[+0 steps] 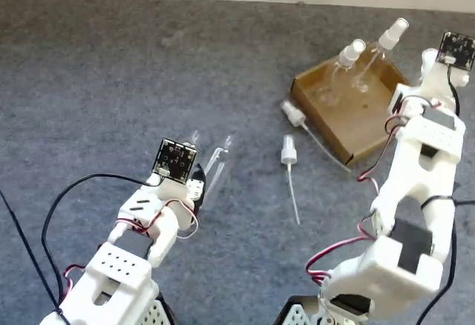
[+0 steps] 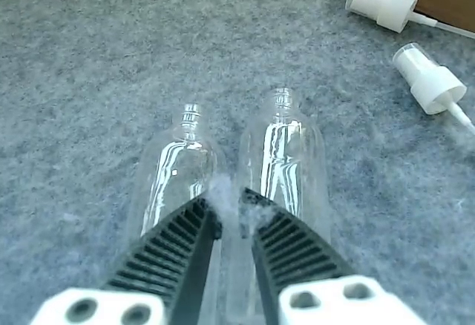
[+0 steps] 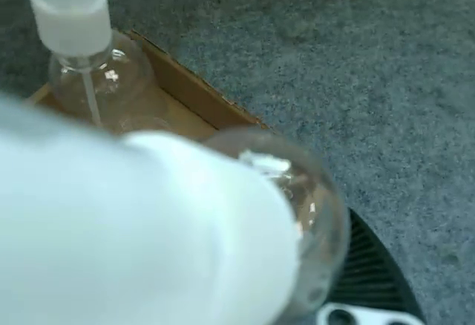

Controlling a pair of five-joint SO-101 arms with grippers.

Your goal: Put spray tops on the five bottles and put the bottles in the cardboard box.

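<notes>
High view: the cardboard box (image 1: 356, 128) is seen upper right on the grey worktop (image 1: 111, 65). Two capped bottles (image 1: 349, 59) are stood upright at the box's upper side, one just beside the other. The right gripper (image 1: 427, 65) is placed near them at the right edge of the frame. Two loose spray tops are laid left of the box: one (image 1: 293, 113) just beside the box's left edge, the other (image 1: 289, 150) lower down, with its tube pointed down-frame. Two uncapped bottles (image 1: 217, 163) are laid side by side left of centre, with the left gripper (image 1: 198, 175) over their lower ends.

Left wrist view: the uncapped bottles are shown parallel, necks up-frame, just beside each other. The left gripper's fingers (image 2: 185, 251) are held shut over the strip between the bottles, with nothing clamped. Both loose spray tops are seen upper right, below the box corner.

Right wrist view: a near bottle (image 3: 297, 191) with a white top is seen very close, centre to lower left. Another capped one is stood inside the box corner, upper left. The right gripper is clamped on the near bottle.

Progress is judged as partway. At least two bottles are capped and at the box. Two bottles remain to be capped and boxed. A fifth is held in the right gripper.
</notes>
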